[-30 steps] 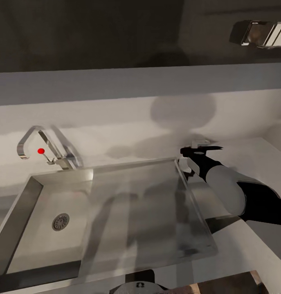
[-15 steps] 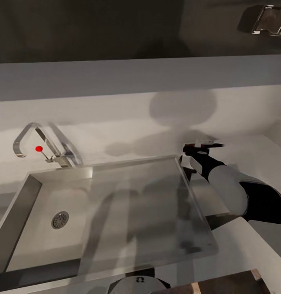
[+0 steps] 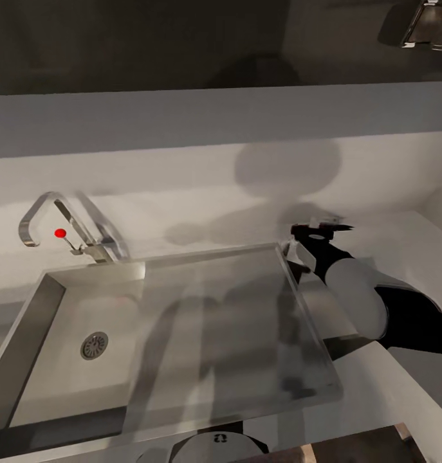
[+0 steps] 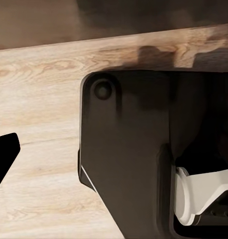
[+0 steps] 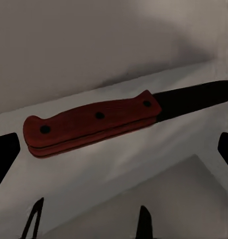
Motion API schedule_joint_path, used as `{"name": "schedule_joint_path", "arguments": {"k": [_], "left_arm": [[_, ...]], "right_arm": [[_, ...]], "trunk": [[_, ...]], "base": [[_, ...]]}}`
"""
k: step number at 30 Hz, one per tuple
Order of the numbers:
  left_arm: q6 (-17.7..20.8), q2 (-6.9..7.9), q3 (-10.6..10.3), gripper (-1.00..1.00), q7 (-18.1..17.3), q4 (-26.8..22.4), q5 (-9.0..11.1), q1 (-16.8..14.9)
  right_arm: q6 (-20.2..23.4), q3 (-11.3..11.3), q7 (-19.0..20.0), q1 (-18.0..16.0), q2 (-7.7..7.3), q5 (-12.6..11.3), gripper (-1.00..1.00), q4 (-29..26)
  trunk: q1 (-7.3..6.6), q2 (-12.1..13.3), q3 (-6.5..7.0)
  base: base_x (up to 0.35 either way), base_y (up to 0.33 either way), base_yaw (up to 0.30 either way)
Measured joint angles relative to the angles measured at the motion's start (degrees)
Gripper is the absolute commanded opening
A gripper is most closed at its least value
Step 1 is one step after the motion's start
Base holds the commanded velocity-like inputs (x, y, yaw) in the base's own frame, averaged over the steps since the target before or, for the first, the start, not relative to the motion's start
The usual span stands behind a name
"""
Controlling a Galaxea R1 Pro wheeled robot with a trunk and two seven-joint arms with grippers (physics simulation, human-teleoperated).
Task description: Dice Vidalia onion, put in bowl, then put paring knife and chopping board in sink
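One paring knife [image 5: 99,124] lies on the counter [image 3: 401,251] between the right pincer's [image 3: 320,230] wide-spread fingertips; one sink [image 3: 304,334] adjoins it.

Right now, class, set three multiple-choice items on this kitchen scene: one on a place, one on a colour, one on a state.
1. Where does the knife lie?
A. on the countertop by the sink
B. in the sink
C. in a bowl

2. What colour is the tap knob?
A. blue
B. red
C. green

3. How is the right gripper?
A. shut on the knife
B. open over the knife
C. holding an onion

Key: 1 A, the handle rests on grey worktop beside the rim. 2 B, a red dot shows. 3 B, its fingers stand apart either side of the knife.
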Motion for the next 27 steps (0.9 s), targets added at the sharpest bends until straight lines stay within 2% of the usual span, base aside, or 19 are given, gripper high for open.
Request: {"name": "schedule_joint_path", "arguments": {"k": [2, 6, 13, 27], "left_arm": [[0.0, -0.01, 0.0, 1.00, 0.0, 0.0, 0.0, 0.0], [0.0, -0.07, 0.0, 1.00, 0.0, -0.1, 0.0, 0.0], [0.0, -0.09, 0.0, 1.00, 0.0, -0.1, 0.0, 0.0], [0.0, -0.09, -0.1, 1.00, 0.0, -0.1, 0.0, 0.0]], "right_arm": [[0.1, 0.0, -2.5, 0.0, 0.11, -0.1, 1.00, -1.3], [0.2, 0.0, -3.8, 0.0, 0.17, -0.1, 1.00, -2.2], [0.2, 0.1, -4.2, 0.0, 0.30, -0.1, 1.00, -2.4], [0.1, 0.2, -4.1, 0.0, 1.85, -0.1, 1.00, -2.2]], "trunk": [[0.00, 0.0, 0.00], [0.00, 0.0, 0.00], [0.00, 0.0, 0.00], [0.00, 0.0, 0.00]], "base": [[0.000, 0.000, 0.000], [0.003, 0.000, 0.000], [0.045, 0.000, 0.000], [0.041, 0.000, 0.000]]}}
